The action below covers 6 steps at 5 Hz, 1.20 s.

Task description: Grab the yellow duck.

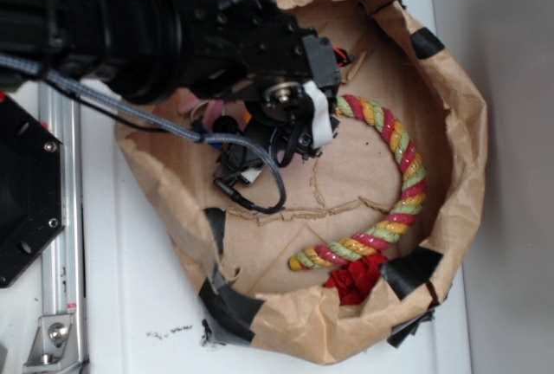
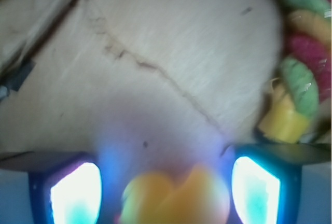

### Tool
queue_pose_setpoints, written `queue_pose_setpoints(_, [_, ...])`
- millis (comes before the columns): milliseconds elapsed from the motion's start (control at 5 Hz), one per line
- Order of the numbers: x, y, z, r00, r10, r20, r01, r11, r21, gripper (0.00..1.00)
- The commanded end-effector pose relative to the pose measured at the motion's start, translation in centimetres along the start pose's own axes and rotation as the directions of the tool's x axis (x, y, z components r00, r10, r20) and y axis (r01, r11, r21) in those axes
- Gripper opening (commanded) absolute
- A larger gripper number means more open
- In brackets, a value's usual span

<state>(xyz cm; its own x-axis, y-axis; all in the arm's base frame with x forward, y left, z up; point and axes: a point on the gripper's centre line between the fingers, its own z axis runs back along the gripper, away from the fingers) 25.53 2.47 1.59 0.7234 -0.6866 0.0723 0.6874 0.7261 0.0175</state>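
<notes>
From the exterior view you get the layout: a round brown paper basin [image 1: 450,123], patched with black tape, sits on a white surface, and the black arm reaches in from the upper left so that its bulk covers the basin's upper-left part. You can see the striped rope toy [image 1: 400,185] curving down the right side of the basin floor, with a red cloth [image 1: 355,283] bunched at its lower end, and a sliver of something pink [image 1: 206,111] just under the arm. What you cannot see from there is the yellow duck or the fingertips, since the arm's own body hides them. The wrist view fills that gap for you: the gripper [image 2: 166,193] shows its two glowing pads [image 2: 75,195] at the bottom corners of the frame, and a blurred yellow-orange rounded shape, the yellow duck [image 2: 176,195], lies between them at the bottom edge. The pads stand fairly wide, with a visible gap on each side of the duck, so you are looking at jaws that are parted and not clamped on it. Beyond the duck you see the creased paper floor, and the rope toy runs down the right edge of that view, apart from the duck.
</notes>
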Motion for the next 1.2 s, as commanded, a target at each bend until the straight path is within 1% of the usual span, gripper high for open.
queue_pose_setpoints(0, [0.65,-0.69,0.00,1.000,-0.012,0.000,0.012,1.000,0.023,1.00])
queue_pose_setpoints(200, [0.90,-0.89,0.07,0.999,-0.020,0.036,0.019,1.000,0.010,1.00])
queue_pose_setpoints(400, [0.81,-0.52,0.15,0.999,-0.010,0.044,0.009,1.000,0.018,0.00])
queue_pose_setpoints(600, [0.48,-0.24,0.08,0.999,0.004,0.037,-0.004,1.000,0.024,0.00])
queue_pose_setpoints(800, [-0.08,-0.23,-0.22,1.000,-0.002,0.017,0.001,0.999,0.041,0.00])
queue_pose_setpoints(1000, [-0.06,-0.02,0.15,1.000,-0.007,0.020,0.006,0.998,0.064,0.00])
